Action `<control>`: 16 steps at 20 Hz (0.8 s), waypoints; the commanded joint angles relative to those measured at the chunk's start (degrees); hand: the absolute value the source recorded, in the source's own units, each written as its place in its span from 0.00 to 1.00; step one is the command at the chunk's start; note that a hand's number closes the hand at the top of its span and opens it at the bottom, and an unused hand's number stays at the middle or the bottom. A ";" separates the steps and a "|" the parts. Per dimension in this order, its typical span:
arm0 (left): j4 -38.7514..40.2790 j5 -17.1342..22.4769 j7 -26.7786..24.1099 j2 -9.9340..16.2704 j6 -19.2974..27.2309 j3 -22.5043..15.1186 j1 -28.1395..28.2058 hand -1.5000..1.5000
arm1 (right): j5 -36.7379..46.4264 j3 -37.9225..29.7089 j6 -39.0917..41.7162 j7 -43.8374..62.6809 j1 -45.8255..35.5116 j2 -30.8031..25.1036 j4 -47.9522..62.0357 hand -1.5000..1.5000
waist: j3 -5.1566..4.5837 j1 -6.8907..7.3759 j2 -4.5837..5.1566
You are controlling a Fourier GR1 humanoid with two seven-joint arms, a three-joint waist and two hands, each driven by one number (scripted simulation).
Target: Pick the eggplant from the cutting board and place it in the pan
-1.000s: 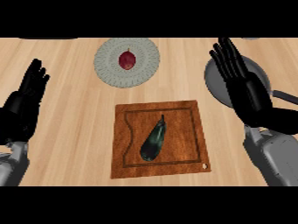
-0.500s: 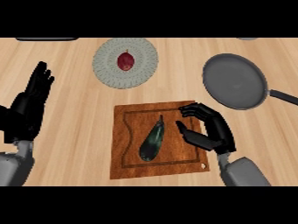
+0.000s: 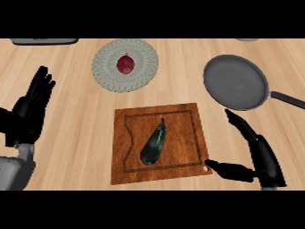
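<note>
A dark eggplant [image 3: 154, 143] lies slanted on the brown cutting board [image 3: 183, 117] at the middle of the counter. The grey pan [image 3: 237, 82] sits up and to the right of the board, its dark handle [image 3: 298, 103] running toward the right edge. My right hand [image 3: 258, 155] is open just beyond the board's right edge, fingers pointing up and thumb stretched toward the board's lower right corner; it does not touch the eggplant. My left hand [image 3: 24, 112] rests open at the left side, fingers up.
A pale round plate [image 3: 108, 67] holding a red fruit [image 3: 124, 64] stands behind the board. A grey object [image 3: 46, 41] shows at the top left edge and another [image 3: 247, 39] at the top right.
My right hand has drawn back from over the board's right part to beside its right edge and opened out. The eggplant has not moved. The left hand stays put.
</note>
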 commanded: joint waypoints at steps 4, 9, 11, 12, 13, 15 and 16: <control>1.58 -0.77 0.05 -1.58 -0.21 -0.62 -2.49 0.50 | -0.86 -1.31 13.80 23.97 -7.24 -16.60 -13.44 0.00 | -0.07 0.80 0.15; 4.30 -0.40 -3.22 -1.90 -3.97 1.08 -1.01 0.50 | -1.57 -3.33 17.86 37.51 -16.80 -14.77 -15.62 0.00 | 0.09 1.58 0.30; 3.68 -0.83 -3.49 -1.81 -4.15 0.99 -1.06 0.50 | -1.36 -3.81 19.47 42.87 -24.71 -14.03 -13.92 0.00 | 0.07 2.09 0.33; 5.12 -0.87 -1.34 -2.37 -3.34 1.39 -3.65 0.50 | -0.23 -3.03 21.06 41.93 -27.87 -12.76 -10.11 0.00 | 0.10 2.17 0.44; 4.63 -2.78 -1.10 -4.46 -1.78 0.01 -3.83 0.50 | -0.55 -4.51 22.49 42.63 -27.12 -12.30 -10.81 0.00 | 0.13 1.72 0.34; 5.73 -2.76 -1.62 -4.08 -2.52 2.23 -4.55 0.50 | 1.00 -4.47 23.49 45.53 -29.57 -9.28 -10.61 0.00 | 0.13 1.65 0.33; 1.21 -2.24 1.13 -3.08 -3.42 1.41 -2.20 0.50 | -2.17 -6.97 26.45 45.94 -32.51 -9.65 -7.29 0.00 | 0.14 2.00 0.30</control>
